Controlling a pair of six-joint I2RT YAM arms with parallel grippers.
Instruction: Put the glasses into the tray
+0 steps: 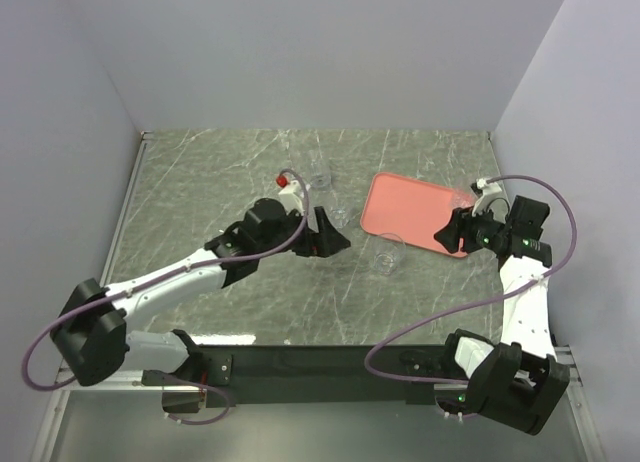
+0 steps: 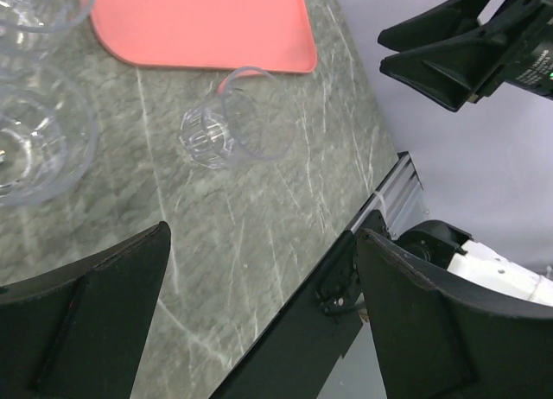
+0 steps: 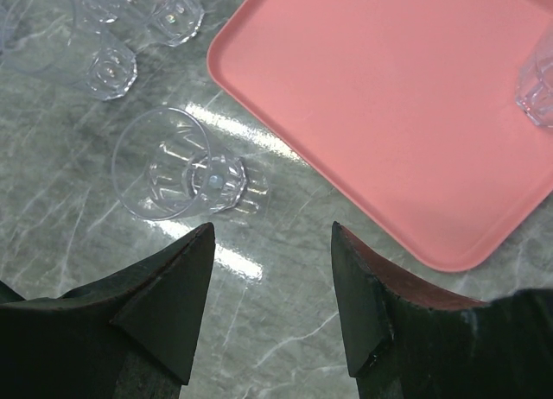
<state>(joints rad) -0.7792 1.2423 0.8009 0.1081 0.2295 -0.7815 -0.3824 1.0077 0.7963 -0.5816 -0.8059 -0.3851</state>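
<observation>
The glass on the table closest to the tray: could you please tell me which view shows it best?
The right wrist view: the glass is large, whole and sharp. The left wrist shows it smaller; the top view only faintly.

Tray [image 1: 410, 217]: one.
Glass on tray [image 3: 537, 75]: one, at tray's edge.
Lone glass [image 3: 164, 161]: one, on counter [image 1: 200, 182] just off tray's corner.
Glass cluster [image 3: 112, 71], farther from tray: at least three; clear walls overlap, exact number unclear.
Arms: two.
Tools: two, left tool [image 2: 263, 235] and right tool [image 3: 272, 231], one per arm.
</observation>
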